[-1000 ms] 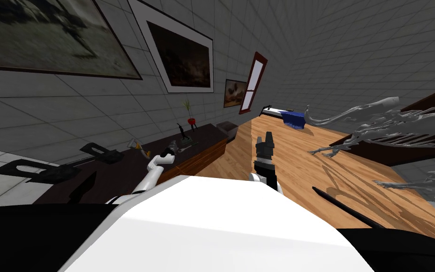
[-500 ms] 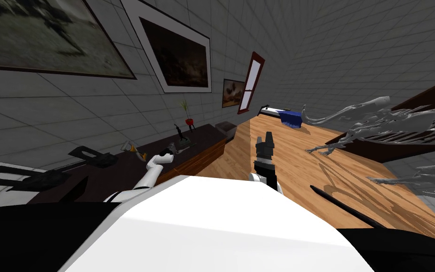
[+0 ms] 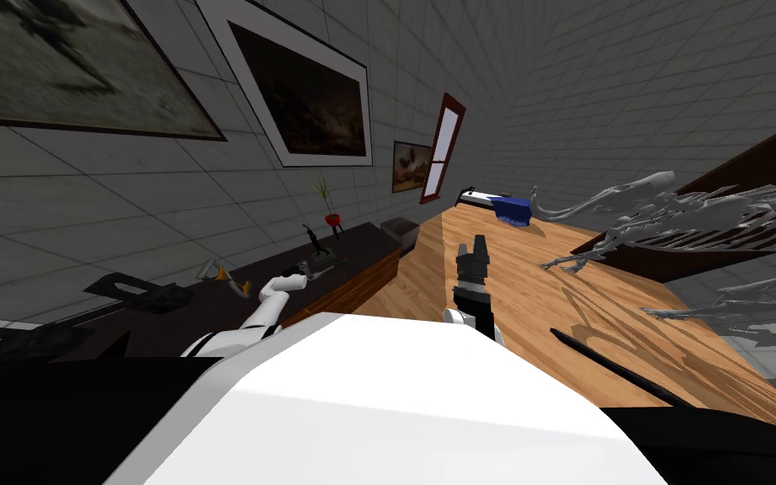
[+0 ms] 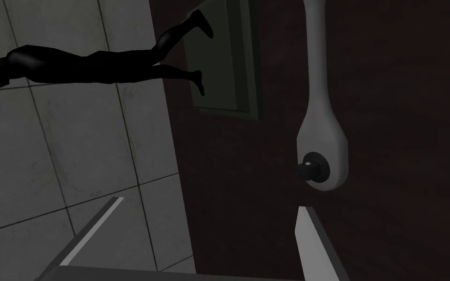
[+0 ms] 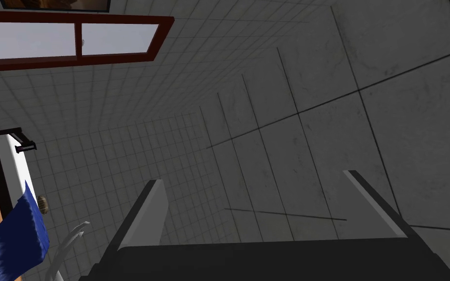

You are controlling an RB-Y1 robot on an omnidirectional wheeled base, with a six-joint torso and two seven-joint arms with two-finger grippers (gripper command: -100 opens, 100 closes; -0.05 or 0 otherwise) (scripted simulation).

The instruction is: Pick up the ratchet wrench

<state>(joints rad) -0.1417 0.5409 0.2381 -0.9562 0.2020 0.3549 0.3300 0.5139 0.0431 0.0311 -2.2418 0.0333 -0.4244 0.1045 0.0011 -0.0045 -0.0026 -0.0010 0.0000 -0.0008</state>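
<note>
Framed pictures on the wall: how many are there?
3: a large one at far left, a white-bordered one beside it, a small one by the window. More may be hidden.

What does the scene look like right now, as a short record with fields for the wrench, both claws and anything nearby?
target: light grey ratchet wrench, flat on a dark brown top
left claw: open, just short of the wrench head, which lies beyond one finger, not between them
right claw: open, holding nothing
nearby: black figurine on a greenish base
grasp: not yet made
</note>
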